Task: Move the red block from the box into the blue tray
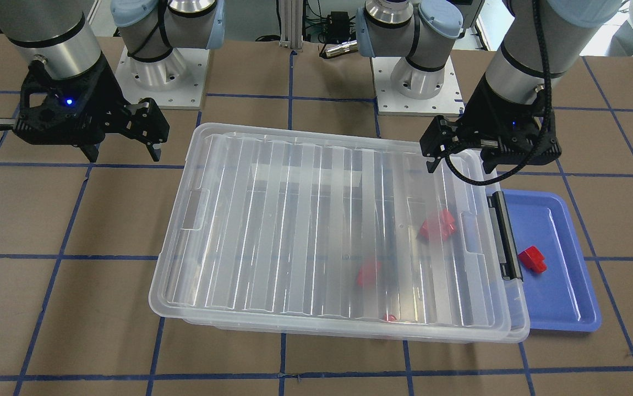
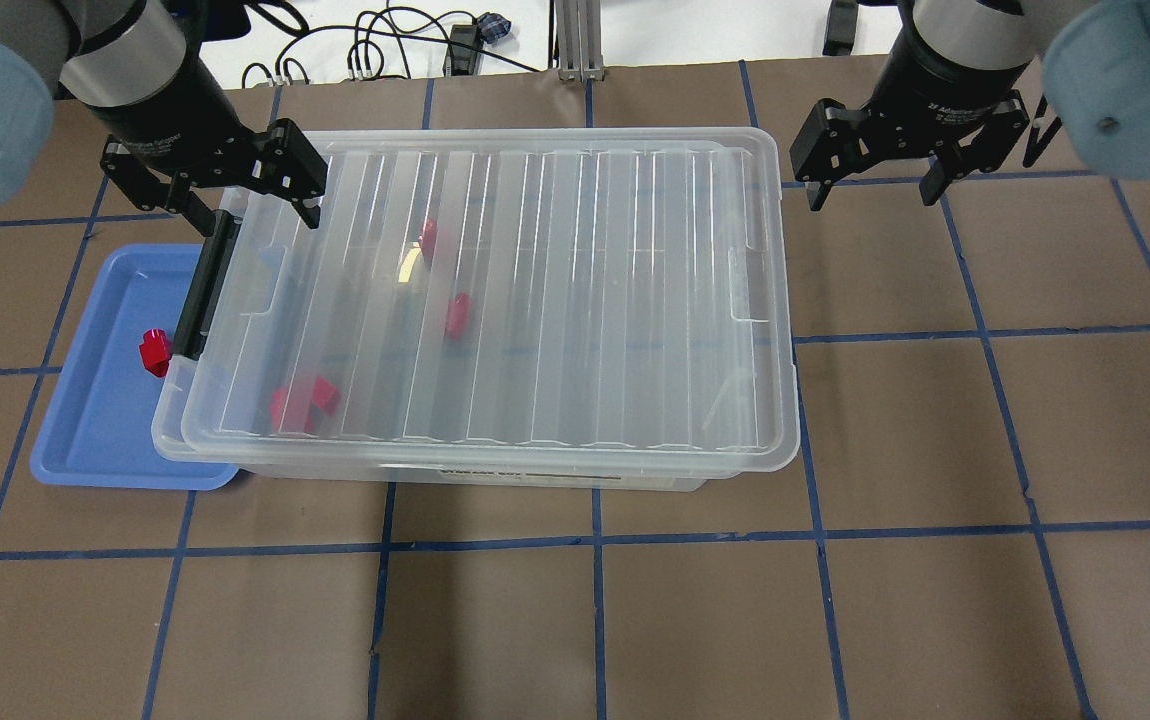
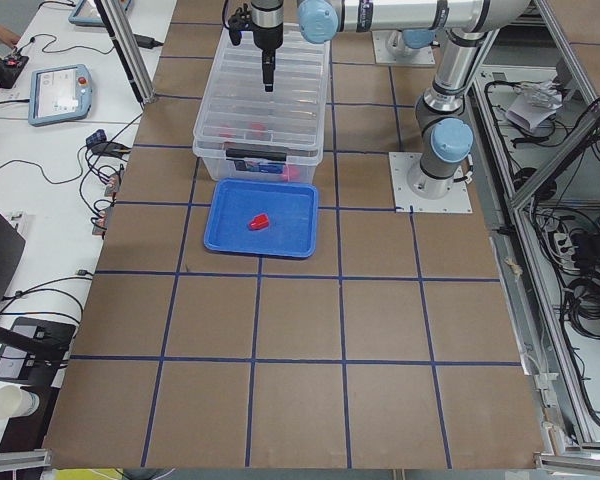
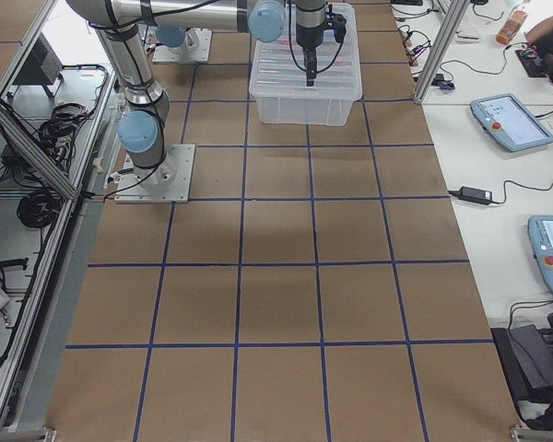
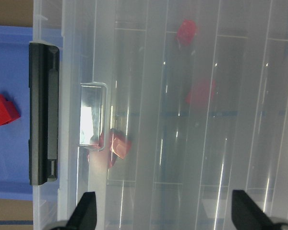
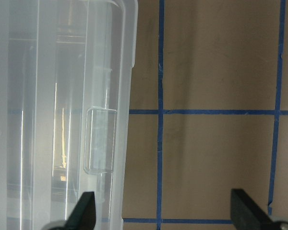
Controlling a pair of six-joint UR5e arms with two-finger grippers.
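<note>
The red block (image 1: 532,259) lies in the blue tray (image 1: 561,311), close to the box's black latch bar (image 1: 505,236); it also shows in the overhead view (image 2: 153,350) and the left wrist view (image 5: 4,109). The clear box (image 1: 305,220) has its ribbed lid on. Other red blocks (image 1: 436,224) (image 1: 369,273) show blurred through the lid. My left gripper (image 1: 459,162) is open and empty above the box's latch end (image 2: 253,205). My right gripper (image 1: 124,154) is open and empty above the table beside the box's other end (image 2: 873,195).
The blue tray (image 2: 95,430) lies beside the box's latch end. The brown table with blue tape lines (image 2: 635,600) surrounds the box. Both arm bases (image 1: 157,71) (image 1: 415,77) stand behind the box. Cables lie at the table's far edge (image 2: 385,40).
</note>
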